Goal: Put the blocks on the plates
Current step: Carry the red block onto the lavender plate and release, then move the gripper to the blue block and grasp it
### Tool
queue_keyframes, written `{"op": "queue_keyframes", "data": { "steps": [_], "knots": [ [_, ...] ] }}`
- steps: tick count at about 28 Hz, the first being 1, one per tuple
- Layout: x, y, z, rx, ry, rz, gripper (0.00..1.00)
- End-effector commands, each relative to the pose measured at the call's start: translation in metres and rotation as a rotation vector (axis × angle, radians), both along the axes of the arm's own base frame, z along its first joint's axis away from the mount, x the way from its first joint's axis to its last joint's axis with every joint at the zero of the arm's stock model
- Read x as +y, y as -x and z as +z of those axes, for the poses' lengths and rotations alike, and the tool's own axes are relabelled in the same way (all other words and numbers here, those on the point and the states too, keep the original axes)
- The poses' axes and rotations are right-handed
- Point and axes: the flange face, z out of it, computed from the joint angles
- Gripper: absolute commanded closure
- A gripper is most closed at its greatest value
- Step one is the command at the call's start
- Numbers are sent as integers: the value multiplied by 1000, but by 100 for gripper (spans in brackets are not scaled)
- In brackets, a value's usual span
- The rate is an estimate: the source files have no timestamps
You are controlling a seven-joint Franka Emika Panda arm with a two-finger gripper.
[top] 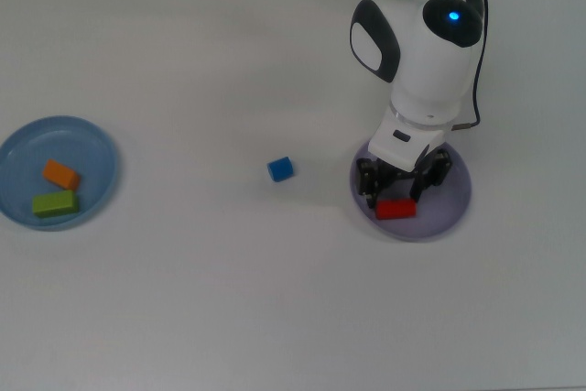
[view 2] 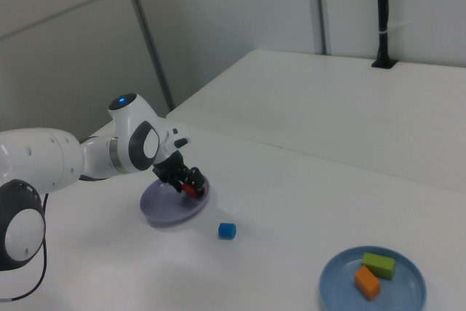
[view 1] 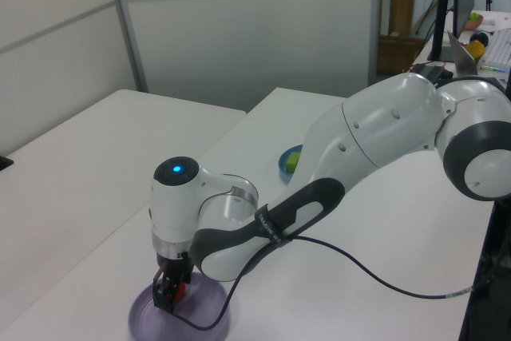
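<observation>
No readable writing anywhere; the end effector (top: 399, 186) sits low over the purple plate (top: 453, 203), opening around the red block (top: 396, 210) near the plate's rim on the top view's left. Blue cube (top: 280, 168) lies alone mid-desk (top: 229, 299) with open room all around. Orange block (top: 60, 173) and green block (top: 54, 204) rest side by side in the blue plate (top: 92, 144) by the top view's left edge.

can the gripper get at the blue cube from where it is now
Probably yes. The blue cube sits alone on bare table, to the top view's left of the lavender plate, with nothing between. The gripper is over that plate at the red block, so it must leave that first.
</observation>
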Motion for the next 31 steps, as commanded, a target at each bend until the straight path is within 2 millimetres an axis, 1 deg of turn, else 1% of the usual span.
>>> {"op": "queue_keyframes", "data": {
  "steps": [1,5,6,8,10,11,13,15,16,20,21,26,27,31],
  "knots": [
    [7,-3,6,-32,8,-1,0],
    [7,-3,13,-37,6,-1,0],
    [6,-3,26,-47,0,-4,0],
    [3,-1,40,-47,-1,-12,0],
    [-6,0,49,-29,10,-32,0],
    [-14,2,58,-12,25,-44,0],
    [-26,4,64,4,37,-46,0],
    [-38,8,64,19,49,-28,0],
    [-51,12,66,29,62,1,0],
    [-82,18,65,58,83,40,0],
    [-94,20,63,73,84,50,0],
    [-121,24,53,107,99,76,0],
    [-133,26,47,123,104,83,0],
    [-156,30,37,155,119,122,0]
  ]
}}
